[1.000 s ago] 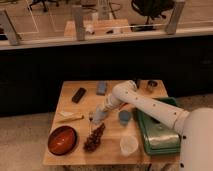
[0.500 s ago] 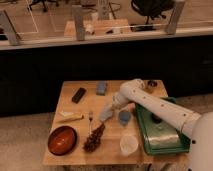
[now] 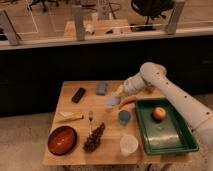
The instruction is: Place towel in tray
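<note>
My gripper hangs over the middle of the wooden table, left of the green tray. It is shut on a small pale towel, which dangles from it just above the tabletop. The tray lies at the right end of the table and holds a round orange fruit. My white arm reaches in from the right, over the tray's far corner.
An orange carrot lies by the tray's far left corner, with a blue cup and a white cup in front of it. A blue sponge, black object, banana, fork, grapes and red bowl fill the left side.
My gripper has risen from near the grapes and fork and moved back and to the right, towards the tray, carrying the pale towel with it.
</note>
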`<control>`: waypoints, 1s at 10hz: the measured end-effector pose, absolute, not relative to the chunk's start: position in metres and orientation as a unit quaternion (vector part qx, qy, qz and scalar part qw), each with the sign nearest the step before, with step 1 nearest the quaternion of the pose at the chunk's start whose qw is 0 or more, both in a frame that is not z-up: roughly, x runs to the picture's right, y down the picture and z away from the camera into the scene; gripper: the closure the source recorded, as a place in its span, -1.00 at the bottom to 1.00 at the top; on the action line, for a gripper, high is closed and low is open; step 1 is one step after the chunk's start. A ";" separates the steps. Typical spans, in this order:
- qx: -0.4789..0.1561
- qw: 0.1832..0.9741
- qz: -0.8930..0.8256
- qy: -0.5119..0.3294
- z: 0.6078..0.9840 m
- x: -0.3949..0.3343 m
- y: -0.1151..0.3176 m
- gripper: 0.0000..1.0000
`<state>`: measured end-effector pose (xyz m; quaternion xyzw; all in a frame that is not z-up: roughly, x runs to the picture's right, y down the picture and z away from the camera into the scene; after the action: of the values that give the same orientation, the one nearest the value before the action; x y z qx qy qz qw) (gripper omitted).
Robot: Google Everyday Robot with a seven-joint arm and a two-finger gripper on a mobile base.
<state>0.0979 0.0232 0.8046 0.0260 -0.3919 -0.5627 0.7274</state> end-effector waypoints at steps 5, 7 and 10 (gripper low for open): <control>0.021 0.782 -0.474 -0.404 0.763 0.195 -0.032 1.00; 0.020 0.800 -0.443 -0.404 0.767 0.230 -0.024 1.00; 0.043 0.827 -0.404 -0.388 0.788 0.265 0.027 1.00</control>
<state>0.2652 0.0270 0.7877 0.0435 -0.3879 -0.4039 0.8274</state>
